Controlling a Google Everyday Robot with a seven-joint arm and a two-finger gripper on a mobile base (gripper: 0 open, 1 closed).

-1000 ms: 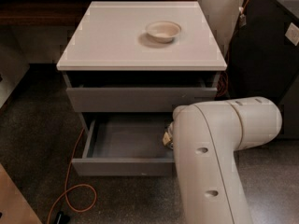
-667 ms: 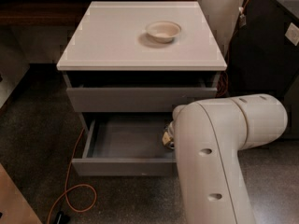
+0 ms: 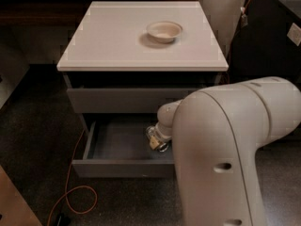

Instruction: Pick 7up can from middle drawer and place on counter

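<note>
The middle drawer (image 3: 123,167) is pulled open under the white counter (image 3: 117,41), and its dark grey inside shows. My big white arm reaches down into the drawer's right part. The gripper (image 3: 158,136) is at the arm's tip, low inside the drawer, mostly hidden by the wrist. A small shiny silvery round thing (image 3: 162,146) shows right at the tip and looks like an end of the 7up can. I cannot tell whether it is held or lying on the drawer floor.
A shallow cream bowl (image 3: 164,31) stands on the counter at the back right. The top drawer (image 3: 122,100) is closed. An orange cable (image 3: 70,192) loops on the dark floor at the front left. A dark cabinet (image 3: 268,36) stands at the right.
The arm's tip with the shiny thing has shifted a little to the left inside the drawer, and the arm's upper part stands slightly higher. The bowl and drawers have not moved.
</note>
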